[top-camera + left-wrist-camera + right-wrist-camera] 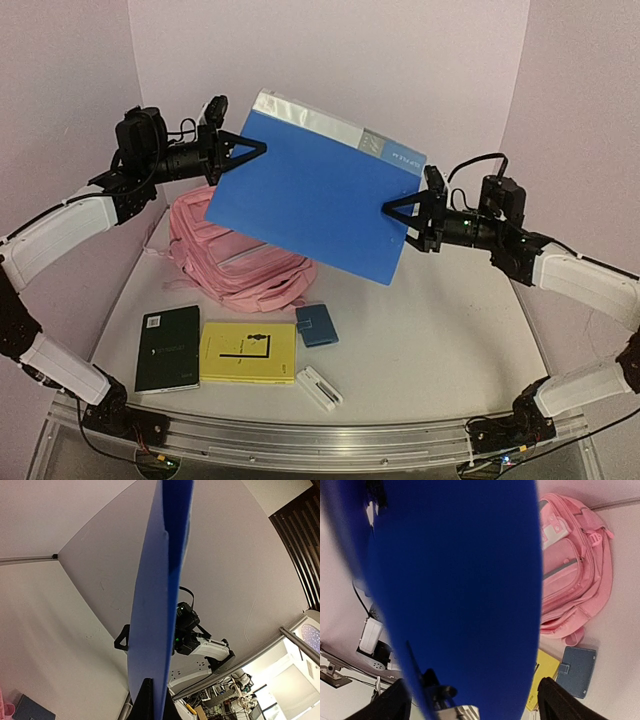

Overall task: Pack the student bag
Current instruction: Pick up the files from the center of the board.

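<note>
– Left gripper (250,150), up above the table: what does it hold?
– It is clamped on the upper left edge of a large flat blue plastic folder (310,205) with a silver-grey strip along its far side. The left wrist view shows the folder nearly edge-on, with one dark finger (146,700) against it.
– And the right gripper (400,208)?
– It meets the folder's right edge, one finger lying over the blue face. In its own wrist view, dark fingers (395,702) show at either side of the blurred folder. Whether they pinch it cannot be told.
– Where is the bag?
– The soft pink fabric backpack (240,265) lies front pockets up on the white table (450,330), back left. It sits beneath the tilted folder, partly hidden by it and apart from both grippers.
– What else is on the table?
– Toward the near edge lie a black rectangular notebook (168,347) and, just beside it, a yellow paperback book (248,352). A small blue-grey snap wallet (317,325) lies near the backpack's lower corner, and a small white box (320,388) nearer the arms.
</note>
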You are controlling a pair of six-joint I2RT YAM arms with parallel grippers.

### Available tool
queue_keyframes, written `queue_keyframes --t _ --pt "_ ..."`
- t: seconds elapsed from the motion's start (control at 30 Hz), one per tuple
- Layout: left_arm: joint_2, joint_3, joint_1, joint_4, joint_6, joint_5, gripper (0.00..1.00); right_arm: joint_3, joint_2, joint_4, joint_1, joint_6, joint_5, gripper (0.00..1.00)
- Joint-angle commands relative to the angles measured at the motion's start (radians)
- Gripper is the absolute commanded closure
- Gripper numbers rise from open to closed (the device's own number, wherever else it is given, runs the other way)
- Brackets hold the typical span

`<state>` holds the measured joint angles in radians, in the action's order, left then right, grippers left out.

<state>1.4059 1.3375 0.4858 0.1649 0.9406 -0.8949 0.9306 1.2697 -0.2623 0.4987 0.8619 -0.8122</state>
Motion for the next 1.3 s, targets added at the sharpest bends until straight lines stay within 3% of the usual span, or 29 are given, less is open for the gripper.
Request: queue_keyframes --t 0.0,0.2,0.4,0.47,0.5,0.6,0.67,0.77,0.87,1.0,1.13,1.27 --pt "-0.024 -0.007 0.005 0.076 0.022 -0.032 1.00 0.001 -0.010 -0.291 0.015 0.139 -0.080 0.46" --pt "-0.022 -0.006 0.005 0.035 0.012 -0.002 1.00 -0.071 -0.033 -0.521 0.020 0.303 -0.090 0.77" --pt "-0.014 0.003 0.002 -0.050 -0.015 0.042 1.00 -0.089 -0.082 -0.532 0.021 0.313 -0.070 0.99" --pt "-0.008 0.002 0.000 -0.080 -0.023 0.053 0.99 -0.099 -0.099 -0.531 0.021 0.312 -0.051 1.00" --pt "-0.004 0.003 -0.001 -0.107 -0.037 0.061 0.93 -0.105 -0.108 -0.531 0.020 0.309 -0.031 1.00" --pt "0.010 0.005 -0.003 -0.221 -0.123 0.112 0.67 -0.118 -0.134 -0.481 0.021 0.274 0.050 1.00" --pt "0.015 0.004 -0.003 -0.338 -0.206 0.172 0.48 -0.105 -0.146 -0.352 0.020 0.208 0.118 1.00" --pt "0.020 -0.008 -0.003 -0.488 -0.332 0.282 0.30 -0.067 -0.151 -0.139 0.020 0.090 0.233 1.00" --pt "0.040 -0.025 0.006 -0.623 -0.450 0.431 0.22 -0.018 -0.144 0.112 0.020 -0.004 0.375 1.00" --pt "0.099 -0.048 0.071 -0.716 -0.571 0.611 0.19 0.031 -0.112 0.358 0.020 -0.044 0.562 1.00" --pt "0.204 -0.011 0.200 -0.754 -0.671 0.748 0.20 0.018 -0.097 0.409 0.020 -0.015 0.639 1.00" --pt "0.318 0.035 0.256 -0.776 -0.704 0.876 0.20 0.007 -0.102 0.414 0.020 0.002 0.661 1.00"
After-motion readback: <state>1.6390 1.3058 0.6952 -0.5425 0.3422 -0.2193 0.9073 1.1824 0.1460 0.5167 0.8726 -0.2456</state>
